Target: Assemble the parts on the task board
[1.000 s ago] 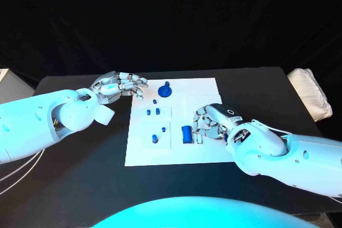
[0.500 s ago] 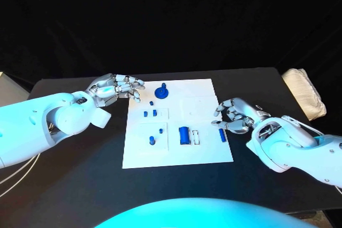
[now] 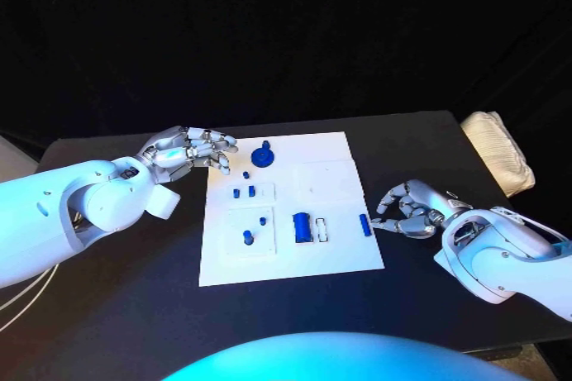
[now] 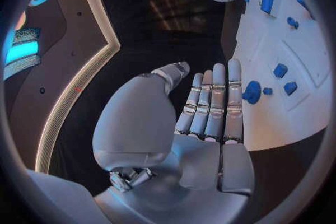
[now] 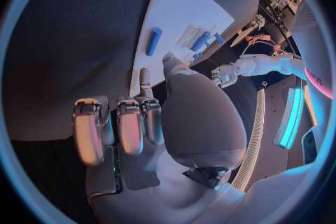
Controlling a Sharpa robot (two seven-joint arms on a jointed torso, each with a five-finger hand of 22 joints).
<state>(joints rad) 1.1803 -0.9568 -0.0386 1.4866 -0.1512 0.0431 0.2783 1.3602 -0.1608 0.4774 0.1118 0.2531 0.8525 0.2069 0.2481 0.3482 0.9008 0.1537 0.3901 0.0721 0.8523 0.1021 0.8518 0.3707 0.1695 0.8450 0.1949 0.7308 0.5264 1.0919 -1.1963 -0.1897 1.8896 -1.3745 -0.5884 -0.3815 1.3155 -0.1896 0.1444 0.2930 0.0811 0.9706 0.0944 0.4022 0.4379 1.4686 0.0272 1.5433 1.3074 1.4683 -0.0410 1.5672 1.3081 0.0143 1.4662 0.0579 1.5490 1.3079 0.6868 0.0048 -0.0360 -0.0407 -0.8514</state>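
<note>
Lying across the middle of the black table (image 3: 143, 298), the white task board (image 3: 321, 257) is seen with its blue parts spread over it. The left hand (image 3: 185, 150) is held just off the board's far left corner, fingers extended side by side and nothing grasped. The right hand (image 3: 412, 211) is found over bare table beside the board's right edge, its fingers curled inward around nothing. A pale folded cloth (image 3: 501, 150) is set at the table's far right edge. A round blue part (image 3: 262, 157) is placed near the far edge of the board, close to the left fingertips. A blue block (image 3: 302, 226) is seated mid-board, and a slim blue cylinder (image 3: 364, 225) is laid near the right edge, between the block and the right hand.
</note>
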